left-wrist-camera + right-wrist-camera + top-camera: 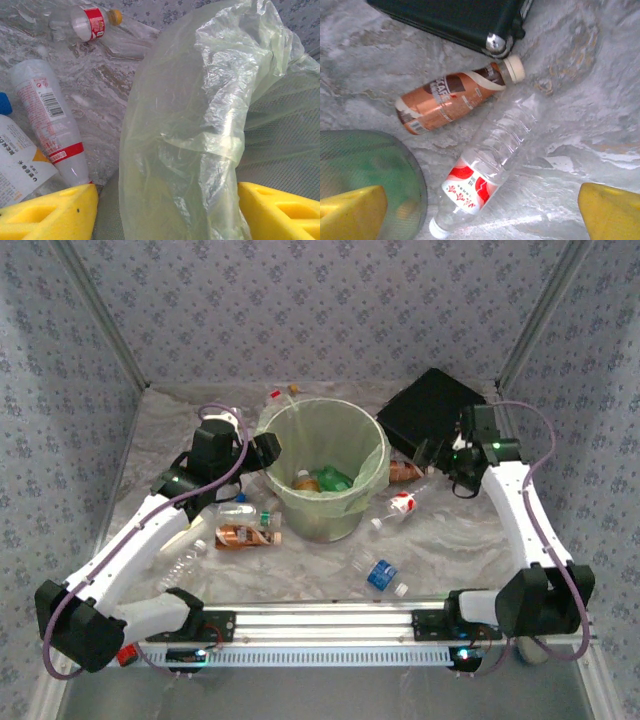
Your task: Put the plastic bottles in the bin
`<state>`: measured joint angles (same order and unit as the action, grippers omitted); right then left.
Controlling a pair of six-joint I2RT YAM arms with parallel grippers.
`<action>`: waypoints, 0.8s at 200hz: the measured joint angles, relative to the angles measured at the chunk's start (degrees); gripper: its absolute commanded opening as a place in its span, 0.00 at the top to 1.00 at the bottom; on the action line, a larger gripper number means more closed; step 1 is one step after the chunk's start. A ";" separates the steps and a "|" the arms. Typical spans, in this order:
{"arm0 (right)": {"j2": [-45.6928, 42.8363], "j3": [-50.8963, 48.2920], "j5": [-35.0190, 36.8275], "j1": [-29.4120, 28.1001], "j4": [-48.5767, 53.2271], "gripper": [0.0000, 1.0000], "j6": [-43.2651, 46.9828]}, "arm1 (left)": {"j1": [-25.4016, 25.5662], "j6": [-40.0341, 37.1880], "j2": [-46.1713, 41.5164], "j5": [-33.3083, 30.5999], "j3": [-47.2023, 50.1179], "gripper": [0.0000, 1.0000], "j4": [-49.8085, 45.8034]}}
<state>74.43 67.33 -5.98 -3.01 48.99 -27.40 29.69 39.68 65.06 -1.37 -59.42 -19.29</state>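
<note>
At the near edge of the table, a small clear plastic bottle with a blue label (380,574) lies on its side, well apart from both arms. Toward the left edge, a bottle with an orange label (243,536) lies beside your left arm among other clear ones. Your left gripper (165,215) is part shut in a grip, its yellow pads (50,212) either side of the bagged rim of the round pale-green translucent bin (330,520). The bin stands mid-table with a few bottles already at its bottom.

On the right side, your right gripper (480,220) hangs released, holding nothing, over a clear ribbed bottle with a red-and-white label (470,187). Just beyond that lies a brown-sleeved bottle with a cream cap (450,100), the cap close to a corner of the flat black box (450,20). A couple more bottles (278,395) rest near the far edge behind the bin.

These bottles look empty, so expect them to be light, thin-walled and easily crushed. They will probably roll or slide on the glossy sheet. Take the ribbed one across its body at the ribs, not at the cap or the tapering neck, and close gently
</note>
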 measured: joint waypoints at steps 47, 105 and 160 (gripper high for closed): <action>5.01 -10.05 -2.01 -1.29 -10.27 0.00 -9.42 | 0.00 0.02 0.00 -0.02 0.00 0.27 0.00; 6.93 -19.23 -2.23 -3.69 -21.57 0.00 -20.48 | 0.00 0.07 0.15 0.00 0.00 0.27 0.04; 10.54 -21.73 -1.73 -4.94 -27.87 0.02 -24.44 | -0.02 0.07 0.28 0.00 0.00 0.27 0.33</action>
<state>84.97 45.60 -7.70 -7.94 21.12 -51.83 29.67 39.75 65.34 -1.37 -59.42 -18.96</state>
